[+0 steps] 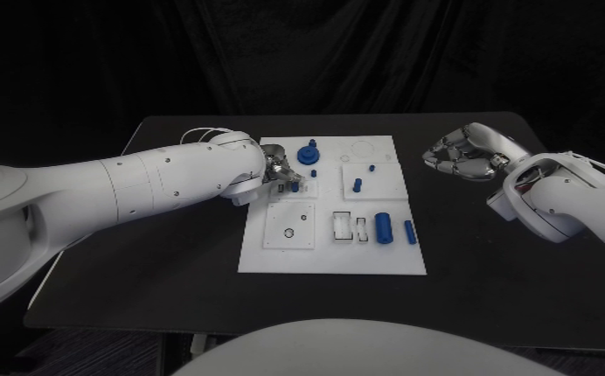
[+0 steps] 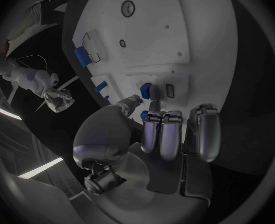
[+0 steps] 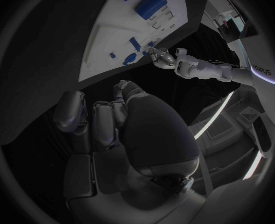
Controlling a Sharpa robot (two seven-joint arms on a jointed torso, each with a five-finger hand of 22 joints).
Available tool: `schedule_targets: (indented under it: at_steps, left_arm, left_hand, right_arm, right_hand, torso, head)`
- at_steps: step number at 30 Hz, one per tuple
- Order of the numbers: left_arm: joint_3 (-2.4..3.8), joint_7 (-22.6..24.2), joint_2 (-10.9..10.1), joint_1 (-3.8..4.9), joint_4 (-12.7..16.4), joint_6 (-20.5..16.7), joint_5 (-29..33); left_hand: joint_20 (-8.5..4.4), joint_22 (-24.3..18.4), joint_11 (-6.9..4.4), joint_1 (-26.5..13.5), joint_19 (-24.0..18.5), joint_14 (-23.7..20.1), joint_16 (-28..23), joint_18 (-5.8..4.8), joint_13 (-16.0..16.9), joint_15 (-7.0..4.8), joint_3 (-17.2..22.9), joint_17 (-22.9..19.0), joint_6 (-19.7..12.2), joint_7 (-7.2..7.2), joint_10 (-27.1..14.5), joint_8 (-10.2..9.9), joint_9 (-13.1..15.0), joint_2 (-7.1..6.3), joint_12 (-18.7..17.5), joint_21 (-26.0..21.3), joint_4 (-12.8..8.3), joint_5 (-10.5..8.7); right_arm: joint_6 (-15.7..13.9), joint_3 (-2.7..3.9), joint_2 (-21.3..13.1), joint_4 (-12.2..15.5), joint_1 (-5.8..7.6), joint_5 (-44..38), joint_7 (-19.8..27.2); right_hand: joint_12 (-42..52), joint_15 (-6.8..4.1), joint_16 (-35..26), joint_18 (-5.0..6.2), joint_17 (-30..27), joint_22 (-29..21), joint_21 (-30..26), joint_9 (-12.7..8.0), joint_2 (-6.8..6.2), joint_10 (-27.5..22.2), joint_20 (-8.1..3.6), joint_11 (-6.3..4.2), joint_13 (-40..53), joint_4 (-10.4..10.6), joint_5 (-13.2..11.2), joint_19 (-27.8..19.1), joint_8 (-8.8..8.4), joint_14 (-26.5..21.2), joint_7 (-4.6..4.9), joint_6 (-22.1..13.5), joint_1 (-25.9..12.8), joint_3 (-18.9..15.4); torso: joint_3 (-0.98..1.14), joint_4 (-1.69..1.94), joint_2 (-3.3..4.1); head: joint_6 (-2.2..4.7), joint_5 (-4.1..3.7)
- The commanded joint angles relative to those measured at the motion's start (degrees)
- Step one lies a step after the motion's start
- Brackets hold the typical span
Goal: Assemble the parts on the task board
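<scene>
Left hand (image 1: pixel 280 170) over the far-left part of the task board (image 1: pixel 330 258), fingertips (image 2: pixel 151 106) pinching a small blue part (image 2: pixel 145 89). Right hand (image 1: pixel 462 152) clenched, holding nothing, above the tabletop (image 1: pixel 479 280) right of the board. Other blue parts (image 1: pixel 383 228) lie on the board.

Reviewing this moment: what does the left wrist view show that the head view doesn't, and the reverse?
Left wrist view alone: a close look at the left hand, whose fingertips sit right beside a small blue part at a slot on the task board; whether they grip it cannot be told.

Head view alone: the whole board layout, with the blue cylinder and thinner blue peg near the board's near right corner.

Both: the white board, the left hand over its left side, and the right hand curled off the board's right edge.
</scene>
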Motion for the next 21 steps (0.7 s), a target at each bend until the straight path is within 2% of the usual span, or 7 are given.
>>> schedule_targets:
  at_steps: [1, 6, 18, 20, 21]
  left_arm:
    - [-0.20, -0.12, -0.01, -0.42, 0.07, 1.34, 0.06]
    - [-0.20, -0.36, -0.08, -0.43, 0.07, 1.66, 0.06]
    - [-0.20, -0.83, -0.80, -0.44, 0.37, 0.40, 0.06]
    - [-0.20, -0.18, -1.25, -0.44, 0.73, -1.04, 0.06]
    - [-0.20, 0.17, -1.46, -0.44, 0.92, -1.68, 0.06]
  left_hand:
    - [0.49, 3.76, 0.32, -0.96, -0.08, 6.05, -0.06, 0.82, 15.09, 0.39, -1.66, 15.09, 0.27, 0.47, 6.07, -0.50, -2.35, 0.03, 0.20, -0.28, 1.11, -0.89]
    - [0.54, 3.85, 0.34, -1.16, -0.03, 6.05, -0.06, 0.82, 15.09, 0.41, -3.67, 15.09, 0.53, 0.44, 6.07, -0.86, -2.60, 0.16, 0.20, -0.30, 2.27, -1.37]
    - [0.43, 4.51, 0.09, 0.07, 0.46, 6.05, -0.06, 0.68, 15.09, 0.23, -5.42, 15.09, 1.50, 0.11, 6.07, -0.25, -1.72, 0.58, 0.20, 0.04, 2.53, -1.45]
    - [0.25, 4.87, -0.12, 0.44, 0.73, 6.05, -0.06, 0.60, 15.09, 0.06, -6.99, 15.09, 1.60, -0.15, 6.07, 0.74, 0.24, 0.86, 0.20, 0.21, 3.16, -2.12]
    - [-0.03, 5.07, -0.20, 0.94, 0.89, 6.05, -0.06, 0.60, 15.09, -0.08, -8.57, 15.09, 1.12, -0.50, 6.07, 1.81, 2.77, 1.16, 0.20, 0.28, 3.90, -2.58]
  right_arm:
    - [0.64, 0.04, -0.03, -0.02, -0.16, -0.30, -1.20]
    - [0.78, 0.04, -0.06, 0.00, -0.16, -0.30, -1.29]
    - [0.89, 0.04, -0.25, 0.16, -0.16, -0.49, -1.44]
    - [0.84, 0.04, -0.34, 0.23, -0.16, -0.53, -1.42]
    - [0.81, 0.04, -0.38, 0.26, -0.16, -0.54, -1.40]
  right_hand:
    - [-0.37, -0.01, -0.18, 0.89, -0.05, 1.52, -0.23, 0.09, 0.13, -0.24, 0.13, 0.06, -0.08, 0.09, 0.03, -0.08, -0.33, 1.52, 0.02, -0.31, -0.11, 0.38]
    - [-0.43, 0.01, -0.22, 0.92, -0.09, 1.46, -0.37, 0.10, 0.10, -0.30, 0.14, 0.07, -0.15, 0.12, -0.01, -0.13, -0.35, 1.50, 0.02, -0.32, -0.17, 0.39]
    - [-0.43, 0.02, -0.26, 0.92, -0.11, 1.46, -0.40, 0.11, 0.05, -0.31, 0.16, 0.07, -0.13, 0.12, -0.03, -0.14, -0.37, 1.48, 0.02, -0.32, -0.22, 0.40]
    - [-0.43, 0.02, -0.26, 0.92, -0.11, 1.46, -0.40, 0.11, 0.05, -0.31, 0.16, 0.07, -0.13, 0.12, -0.03, -0.14, -0.37, 1.48, 0.02, -0.32, -0.22, 0.40]
    - [-0.43, 0.03, -0.24, 0.92, -0.10, 1.46, -0.41, 0.12, 0.02, -0.32, 0.16, 0.08, -0.14, 0.14, -0.04, -0.15, -0.38, 1.48, 0.03, -0.33, -0.26, 0.40]
  torso:
    - [0.02, -0.01, 0.04]
    - [0.02, 0.03, 0.04]
    - [0.00, 0.07, 0.07]
    - [0.02, 0.08, 0.07]
    - [0.02, 0.08, 0.06]
  head:
    - [0.01, -0.02]
    - [0.01, 0.05]
    - [0.01, 0.02]
    - [0.01, 0.08]
    - [0.01, 0.23]
